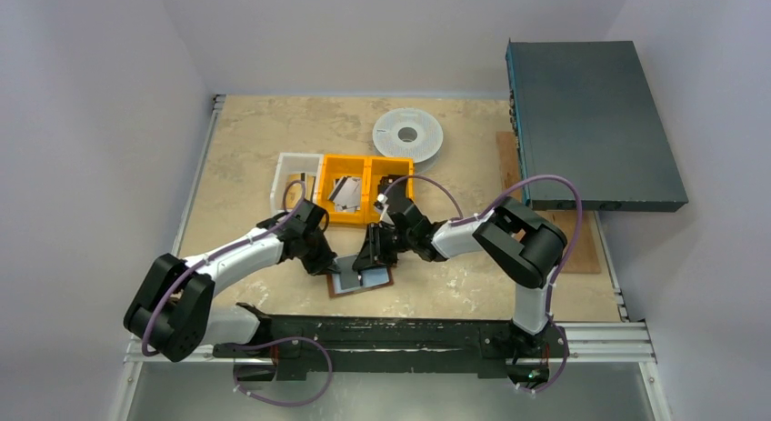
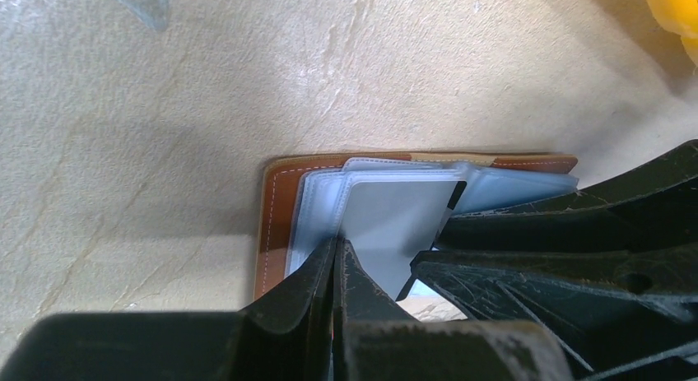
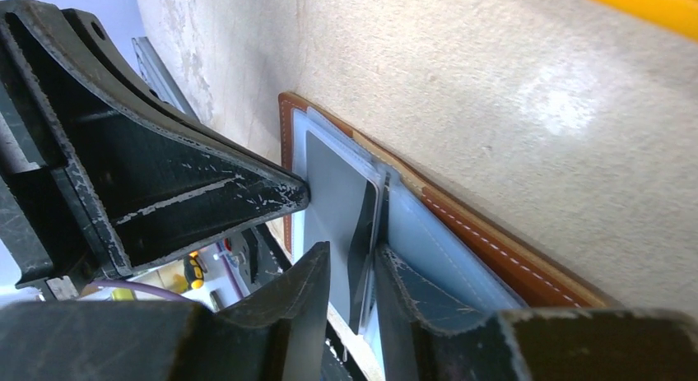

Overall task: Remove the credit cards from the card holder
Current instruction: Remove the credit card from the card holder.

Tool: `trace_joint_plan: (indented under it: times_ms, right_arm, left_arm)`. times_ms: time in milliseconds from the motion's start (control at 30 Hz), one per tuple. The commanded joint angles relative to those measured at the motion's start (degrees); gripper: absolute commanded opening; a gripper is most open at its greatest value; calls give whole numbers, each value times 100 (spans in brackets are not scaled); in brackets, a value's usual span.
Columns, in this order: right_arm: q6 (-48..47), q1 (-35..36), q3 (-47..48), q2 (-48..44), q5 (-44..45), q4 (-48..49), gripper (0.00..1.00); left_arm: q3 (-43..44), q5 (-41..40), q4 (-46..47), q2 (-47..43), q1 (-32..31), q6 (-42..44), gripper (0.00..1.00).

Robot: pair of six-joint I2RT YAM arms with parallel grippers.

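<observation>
The brown card holder (image 1: 375,281) lies open on the table near the front edge, pale sleeves up (image 2: 276,216) (image 3: 494,243). A grey credit card (image 2: 395,216) (image 3: 333,196) sticks partly out of a clear sleeve. My left gripper (image 1: 331,265) (image 2: 337,246) is shut, its tips meeting at the sleeve's edge beside that card; whether anything is pinched between them I cannot tell. My right gripper (image 1: 368,257) (image 3: 352,249) stands partly open over the holder's middle, one finger on each side of the card's dark edge. Loose credit cards (image 1: 344,192) lie in the orange bin.
Two joined orange bins (image 1: 350,159) and a white bin (image 1: 280,180) stand just behind the grippers. A white spool (image 1: 407,133) lies farther back. A large dark box (image 1: 591,121) overhangs the right side above a wooden board (image 1: 584,244).
</observation>
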Motion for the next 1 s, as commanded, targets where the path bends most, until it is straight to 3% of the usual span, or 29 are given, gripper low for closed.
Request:
trace_joint_plan:
  times_ms: [0,233,633,967]
  right_arm:
    - [154,-26,-261,51,-102,258,25]
    - [291,-71,-390,-23,-135,491,20]
    - [754,-142,-894,-130,-337,1499,21]
    - [872,-191,-1039,-155,-355,1720,20]
  left_arm:
    - [-364,-426,-180,411,-105,-120,0]
    - [-374,-538,-360,401,-105,-190,0]
    - [-392,-690,-502,347,-102,-251,0]
    - [-401,-705,-523,311,-102,-265,0]
